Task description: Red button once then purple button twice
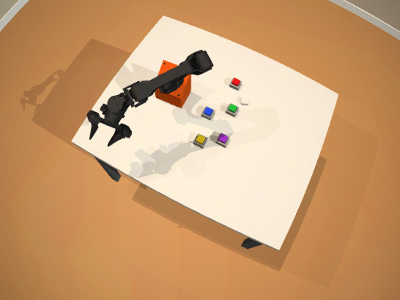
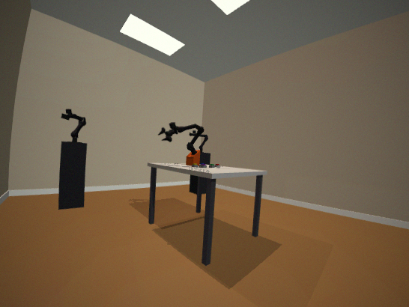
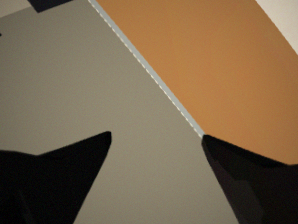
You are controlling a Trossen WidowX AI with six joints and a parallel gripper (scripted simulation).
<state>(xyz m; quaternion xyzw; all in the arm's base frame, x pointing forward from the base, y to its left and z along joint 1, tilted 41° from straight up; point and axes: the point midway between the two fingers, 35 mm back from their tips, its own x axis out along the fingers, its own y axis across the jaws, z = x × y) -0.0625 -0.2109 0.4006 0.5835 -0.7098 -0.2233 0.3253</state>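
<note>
Matte black hand (image 1: 108, 136) held high near the left corner of the flat white surface (image 1: 256, 175), its two tapered, pointed fingers spread wide with nothing between. Well apart from it, square caps on pale grey bases: glossy red button (image 1: 236, 82) farthest from the hand, purple button (image 1: 223, 138) just beside the yellow button (image 1: 200, 139). Boxy orange base (image 1: 176, 91) under the arm.
</note>
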